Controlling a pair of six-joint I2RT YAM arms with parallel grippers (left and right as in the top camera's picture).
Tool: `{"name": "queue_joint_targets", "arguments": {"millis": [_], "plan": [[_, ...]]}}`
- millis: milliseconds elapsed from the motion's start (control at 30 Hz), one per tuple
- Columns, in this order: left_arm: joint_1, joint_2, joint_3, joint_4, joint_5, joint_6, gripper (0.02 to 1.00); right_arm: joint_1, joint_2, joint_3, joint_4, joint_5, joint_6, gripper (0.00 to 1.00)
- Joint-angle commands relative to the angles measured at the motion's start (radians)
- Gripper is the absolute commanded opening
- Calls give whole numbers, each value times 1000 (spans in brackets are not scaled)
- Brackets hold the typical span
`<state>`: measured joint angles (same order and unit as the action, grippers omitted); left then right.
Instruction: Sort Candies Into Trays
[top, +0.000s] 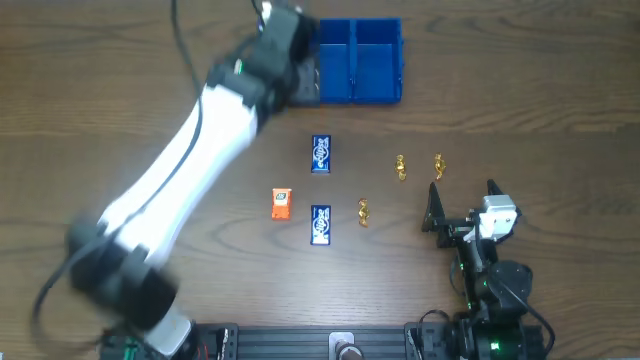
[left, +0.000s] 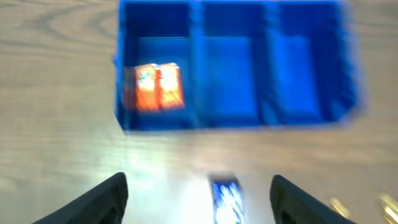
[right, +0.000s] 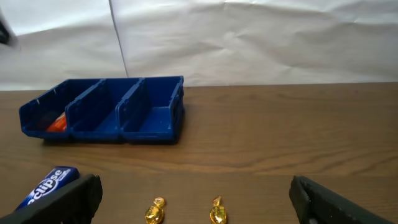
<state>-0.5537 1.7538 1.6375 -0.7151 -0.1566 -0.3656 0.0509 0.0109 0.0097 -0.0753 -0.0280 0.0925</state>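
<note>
1. My left gripper (left: 199, 185) hangs over the table just short of the blue tray (left: 236, 74). Its fingers are spread wide with nothing between them.
2. Ahead of those fingers, the tray's end compartment holds two orange packs (left: 152, 87), and the other two compartments are bare. I take it that each kind gets its own compartment.
3. Beneath me, between the fingers, a blue pack (left: 225, 198) lies lengthwise. Wide jaws suit dropping over it, but I judge the orange pack on the table my likely next pick, bound for the orange compartment.
4. My right gripper (top: 463, 200) sits low near its base, even wider and empty, and points at the tray well beyond it. Two gold candies (right: 155, 211) lie just ahead of its fingers, a sensible share for that arm.
5. Not yet sorted are a lone orange pack (top: 282, 203), a second blue pack (top: 320, 226) and a third gold candy (top: 364, 212). They lie apart from one another, back toward my bases.
</note>
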Motion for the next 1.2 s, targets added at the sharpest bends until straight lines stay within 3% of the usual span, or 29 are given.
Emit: {"name": "queue_joint_targets", "arguments": {"millis": [33,333,500,1033,1200], "plan": [[-99,-206,-331,-6,-34,-156,871,-7,-7,-2,-6,-3,-12,998],[-239,-250,-748,122,-31,-322,886,-7,-7,-2,-6,-3,-12,1000],[-242,-245,-867,250,-11,-356,871,-7,-7,-2,-6,-3,-12,1000],[-191,-143,-874,316,-18,-356,818,-7,-7,-2,-6,-3,-12,998],[-191,-124,-872,331,-18,-353,709,-7,-7,-2,-6,-3,-12,998]]}}
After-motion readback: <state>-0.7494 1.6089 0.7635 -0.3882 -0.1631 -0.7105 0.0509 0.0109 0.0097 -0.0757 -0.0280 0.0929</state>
